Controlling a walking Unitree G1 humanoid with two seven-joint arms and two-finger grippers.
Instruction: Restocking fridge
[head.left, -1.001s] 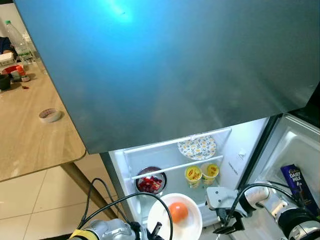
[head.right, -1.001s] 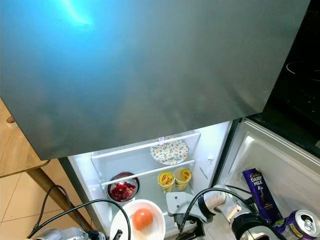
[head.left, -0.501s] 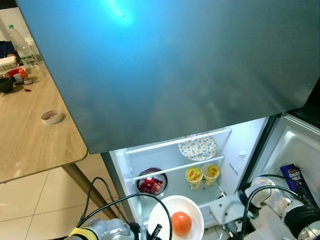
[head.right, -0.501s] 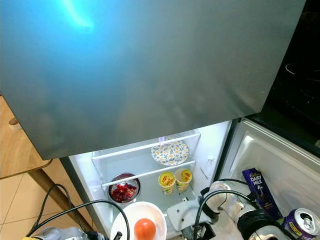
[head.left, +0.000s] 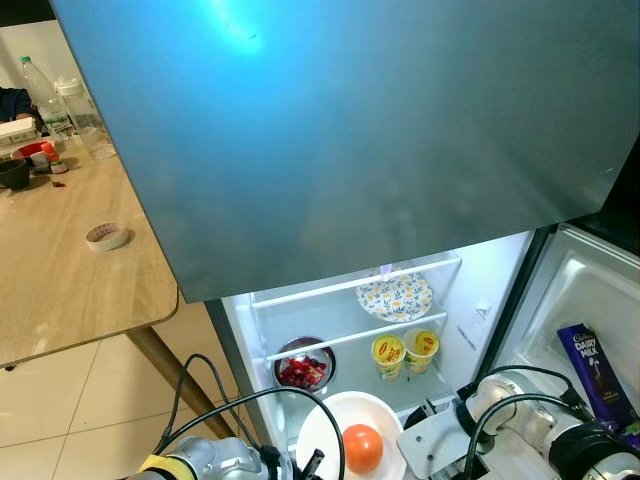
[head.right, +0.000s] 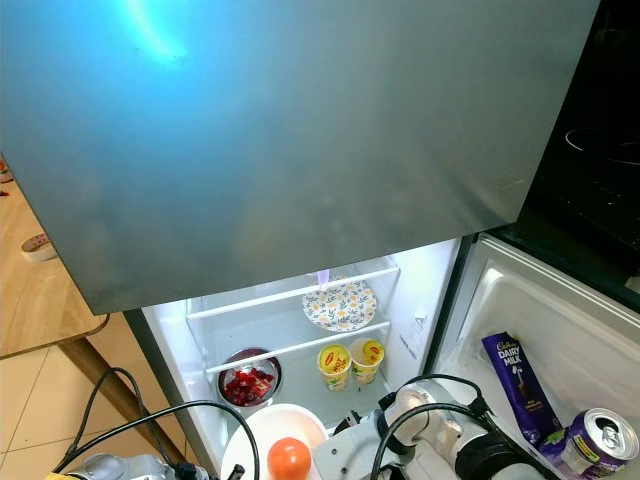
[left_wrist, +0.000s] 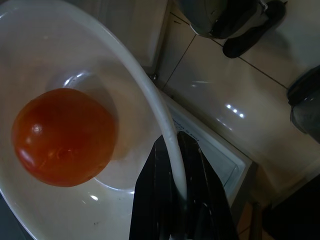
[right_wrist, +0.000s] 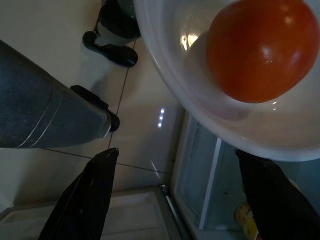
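Open below a grey upper door, the fridge (head.left: 480, 290) shows a patterned plate (head.left: 395, 296) on its top shelf, two yellow cups (head.left: 404, 349) and a bowl of red fruit (head.left: 303, 364) on the shelf beneath. Left of it stands a wooden surface (head.left: 60, 270) with a tape roll (head.left: 104, 235). The left tool (left_wrist: 176, 200) is clamped on the rim of a white bowl (head.left: 325, 430) holding a tomato (head.left: 362, 447), in front of the lower shelf. The right tool (right_wrist: 175, 200), fingers spread apart, has dropped lower than a second ago and sits just beside the bowl. A chocolate bar (head.left: 590, 368) and can (head.right: 594, 440) stand in the door rack.
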